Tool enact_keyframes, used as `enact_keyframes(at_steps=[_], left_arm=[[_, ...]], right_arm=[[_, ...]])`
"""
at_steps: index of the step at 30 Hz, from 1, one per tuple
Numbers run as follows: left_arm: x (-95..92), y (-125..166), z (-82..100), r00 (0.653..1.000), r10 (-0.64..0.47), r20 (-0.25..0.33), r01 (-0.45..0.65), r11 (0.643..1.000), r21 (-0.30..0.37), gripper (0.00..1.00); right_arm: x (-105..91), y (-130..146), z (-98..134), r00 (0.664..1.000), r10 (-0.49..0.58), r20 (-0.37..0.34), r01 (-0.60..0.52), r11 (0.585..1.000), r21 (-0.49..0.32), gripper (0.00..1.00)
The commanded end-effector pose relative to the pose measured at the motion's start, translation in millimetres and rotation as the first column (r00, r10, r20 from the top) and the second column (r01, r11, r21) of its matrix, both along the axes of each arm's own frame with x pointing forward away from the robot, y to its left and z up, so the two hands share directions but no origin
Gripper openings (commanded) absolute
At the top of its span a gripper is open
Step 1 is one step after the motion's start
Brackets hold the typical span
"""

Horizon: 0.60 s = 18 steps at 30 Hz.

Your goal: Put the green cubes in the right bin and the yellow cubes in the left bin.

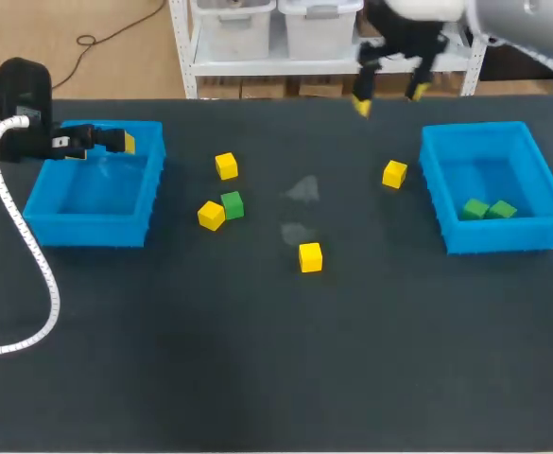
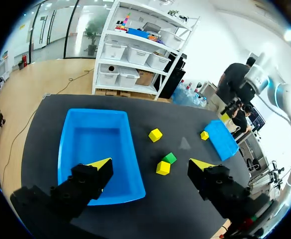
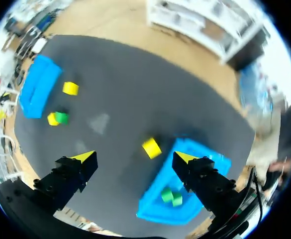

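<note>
My left gripper [image 1: 95, 142] hung over the far rim of the left bin [image 1: 87, 232]. Its jaws stood wide apart and held nothing. In my left wrist view the left gripper [image 2: 150, 163] looked out over the left bin [image 2: 98, 142], which had no cubes inside it.

My right gripper [image 1: 389, 97] was up above the far edge of the table [image 1: 257, 359], between the middle and the right bin [image 1: 498, 236]. Its jaws were spread too, with nothing between them. From the right gripper [image 3: 135, 157] I looked down on the right bin [image 3: 205, 172], where two green cubes [image 3: 166, 195] [image 3: 176, 199] lay touching each other. The head view showed the same two green cubes [image 1: 475, 208] [image 1: 502, 209] in that bin.

A loose green cube [image 1: 232, 204] sat on the table near the left bin, touching the paired yellow cube [image 1: 211, 215]. The far yellow cube [image 1: 226, 165] lay just beyond them. The front yellow cube [image 1: 310, 256] lay alone near the middle. The last yellow cube [image 1: 394, 173] lay just beside the right bin's outer wall, and my right wrist view showed it [image 3: 151, 148] ahead of my fingers, clear of them.
</note>
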State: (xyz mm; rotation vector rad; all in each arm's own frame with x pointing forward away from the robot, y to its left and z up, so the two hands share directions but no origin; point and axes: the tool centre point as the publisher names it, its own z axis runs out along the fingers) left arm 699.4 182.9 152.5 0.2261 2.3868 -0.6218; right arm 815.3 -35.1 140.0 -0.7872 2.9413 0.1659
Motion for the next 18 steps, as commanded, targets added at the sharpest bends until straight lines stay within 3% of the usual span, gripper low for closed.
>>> enact_keyframes(at_steps=[1,5,10,18], left_arm=[[-0.2,2,-1.7,1.000,-0.006,0.007,0.006,1.000,-0.009,1.00],[-0.2,2,-1.7,1.000,-0.006,0.007,0.006,1.000,-0.009,1.00],[-0.2,2,-1.7,1.000,-0.006,0.007,0.006,1.000,-0.009,1.00],[-0.2,2,-1.7,1.000,-0.006,0.007,0.006,1.000,-0.009,1.00]], right_arm=[[-0.6,35,7,0.799,0.590,0.115,-0.587,0.807,-0.065,1.00],[12.2,54,8,0.676,0.734,0.066,-0.731,0.679,-0.065,1.00],[24.4,73,8,0.543,0.839,0.012,-0.837,0.543,-0.070,1.00],[17.1,106,-1,0.243,0.965,-0.096,-0.969,0.239,-0.054,1.00]])
